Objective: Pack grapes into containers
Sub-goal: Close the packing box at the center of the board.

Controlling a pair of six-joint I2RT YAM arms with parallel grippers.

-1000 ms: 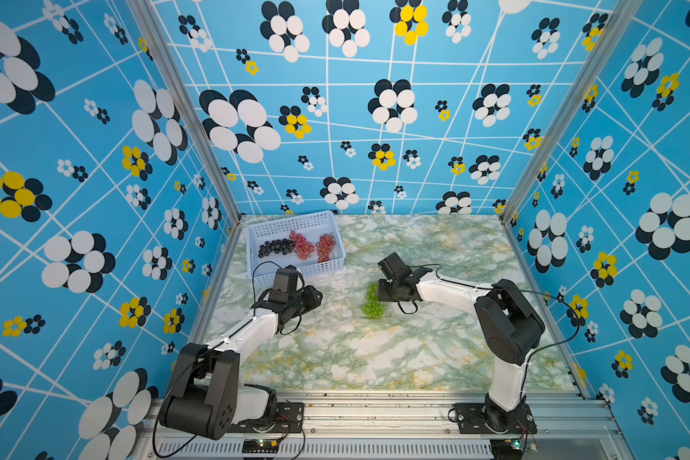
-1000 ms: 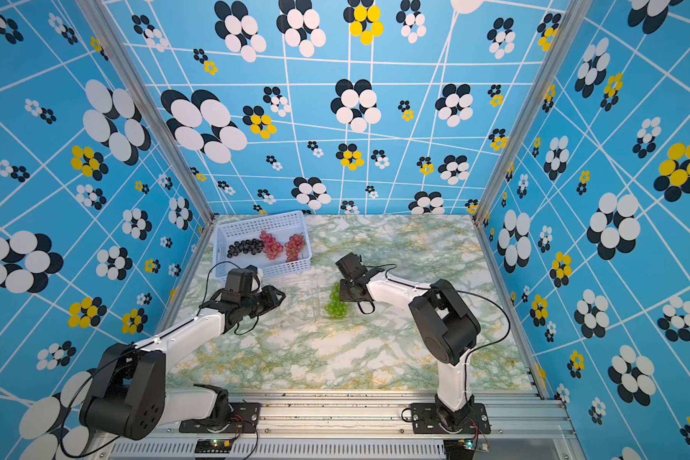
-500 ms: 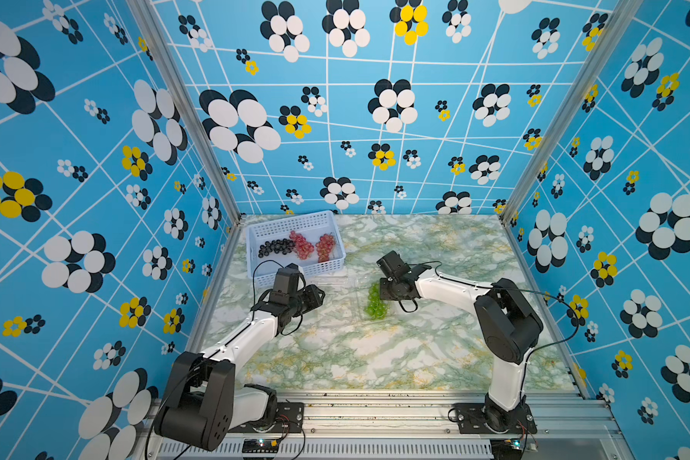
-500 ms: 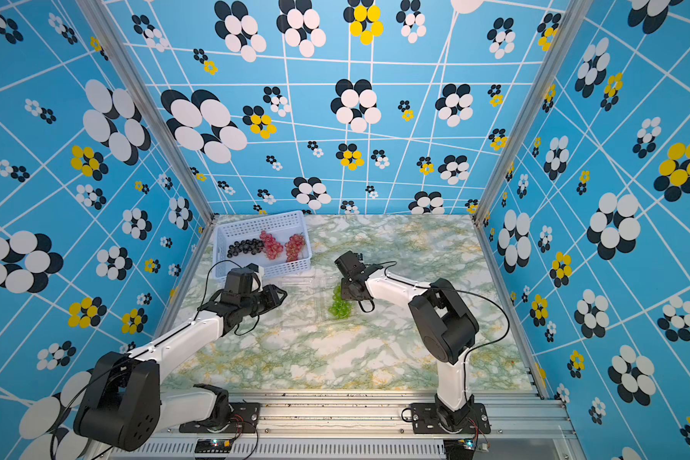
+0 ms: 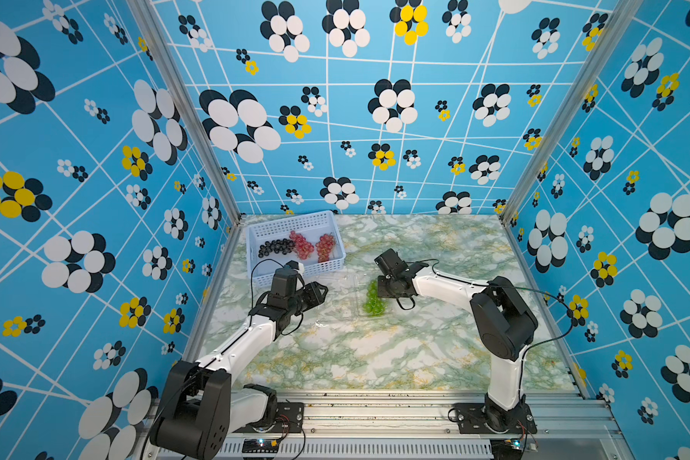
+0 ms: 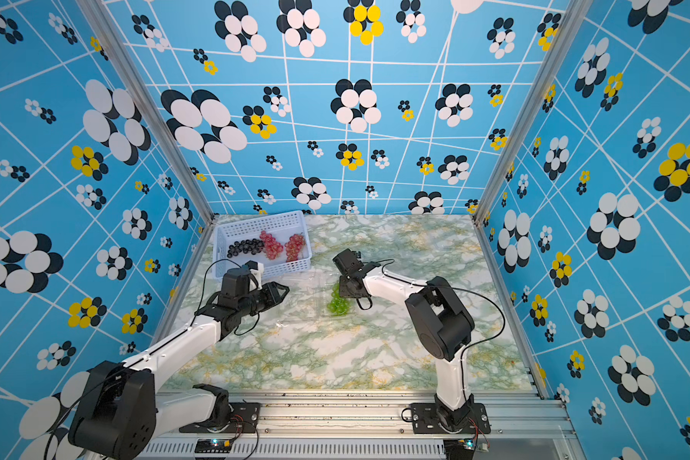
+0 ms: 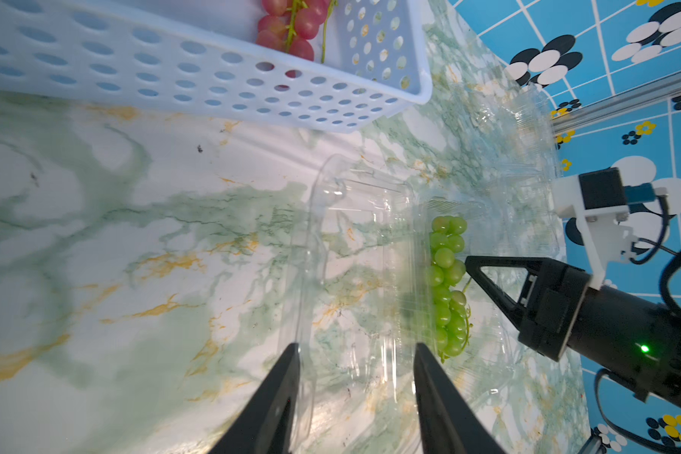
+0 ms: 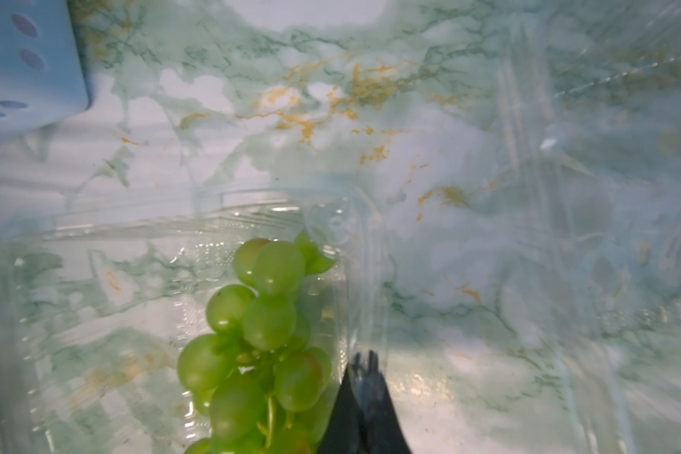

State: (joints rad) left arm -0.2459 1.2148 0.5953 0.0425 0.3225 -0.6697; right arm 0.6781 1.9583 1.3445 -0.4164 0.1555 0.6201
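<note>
Green grapes lie as one bunch inside an open clear plastic container, filling the half on the robot's right, while the other half holds nothing. The container sits flat near the middle of the marble-patterned desk.

The right gripper is closed, and its pointed tip is against the side of the bunch, just at the container's wall. Whether it pinches a stem I cannot tell.

The left gripper is partly open and low over the desk. Its fingers stand on either side of the near end of the empty half. Contact with the plastic cannot be made out.

A second clear container lies just beyond the first. Towards the back left corner stands a pale blue perforated basket. It holds a dark bunch and two red bunches, side by side.
</note>
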